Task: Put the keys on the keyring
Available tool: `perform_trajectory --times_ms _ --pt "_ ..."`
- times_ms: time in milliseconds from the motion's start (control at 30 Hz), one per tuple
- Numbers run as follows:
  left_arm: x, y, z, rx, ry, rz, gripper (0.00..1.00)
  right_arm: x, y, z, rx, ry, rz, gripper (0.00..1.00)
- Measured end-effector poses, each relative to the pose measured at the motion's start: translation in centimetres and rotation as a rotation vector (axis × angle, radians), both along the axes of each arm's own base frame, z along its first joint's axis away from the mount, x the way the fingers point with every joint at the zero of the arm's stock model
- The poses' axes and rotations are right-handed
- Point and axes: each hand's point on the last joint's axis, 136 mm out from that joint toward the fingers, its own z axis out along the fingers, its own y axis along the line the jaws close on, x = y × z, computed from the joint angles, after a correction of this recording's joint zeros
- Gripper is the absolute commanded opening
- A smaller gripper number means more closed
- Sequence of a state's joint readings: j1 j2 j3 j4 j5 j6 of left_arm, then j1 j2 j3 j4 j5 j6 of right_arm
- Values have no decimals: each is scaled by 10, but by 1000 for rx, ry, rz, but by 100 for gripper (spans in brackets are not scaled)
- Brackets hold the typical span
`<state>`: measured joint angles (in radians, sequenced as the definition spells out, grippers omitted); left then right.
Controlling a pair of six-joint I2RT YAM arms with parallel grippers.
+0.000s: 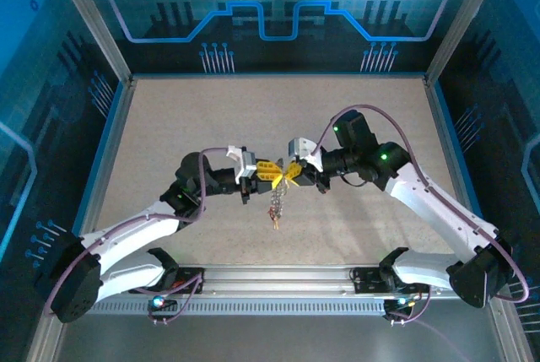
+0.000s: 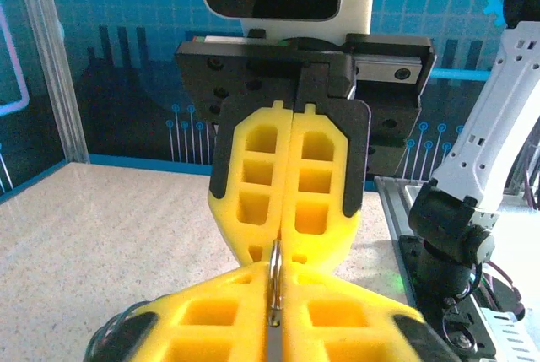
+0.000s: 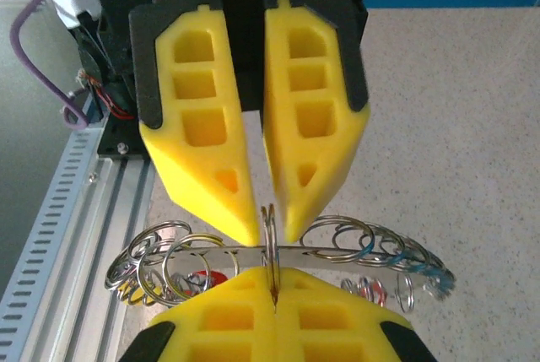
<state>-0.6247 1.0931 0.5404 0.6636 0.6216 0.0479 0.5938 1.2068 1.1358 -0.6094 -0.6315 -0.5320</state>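
Note:
My two grippers meet tip to tip above the middle of the table, the left gripper (image 1: 270, 173) facing the right gripper (image 1: 292, 173). A bunch of keys (image 1: 277, 207) and small rings dangles under them. In the right wrist view the keyring (image 3: 337, 254) runs across as a thin silvery band, strung with many small split rings and red tags (image 3: 192, 264). The right gripper (image 3: 272, 276) is shut on one small split ring (image 3: 271, 231) standing edge-on. The left gripper's yellow fingers (image 3: 211, 176) stand slightly apart either side of that same ring. In the left wrist view the ring (image 2: 274, 278) sits edge-on at the left gripper (image 2: 274, 282).
The speckled beige table (image 1: 169, 126) stretches all round the grippers. A metal rail (image 1: 278, 282) with the arm bases runs along the near edge, and blue-lit walls (image 1: 270, 16) enclose the back and sides.

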Motion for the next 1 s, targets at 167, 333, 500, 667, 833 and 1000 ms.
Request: perform_trajectory --times_ms 167,333,500,667,833,1000 --pt "11 0 -14 114 62 47 21 7 -4 -14 -144 -43 -29 0" --pt "13 0 -17 165 72 50 22 10 -4 -21 -235 -82 -27 0" --pt "15 -2 -28 192 107 46 20 11 -8 -27 -271 -82 -35 0" --pt "17 -6 -35 220 141 33 21 11 -8 -27 -272 -84 -37 0" --pt "15 -7 -39 232 154 15 11 10 -7 -27 -270 -77 -31 0" --pt "10 -8 -40 235 142 -11 0 8 -7 -28 -273 -70 -26 0"
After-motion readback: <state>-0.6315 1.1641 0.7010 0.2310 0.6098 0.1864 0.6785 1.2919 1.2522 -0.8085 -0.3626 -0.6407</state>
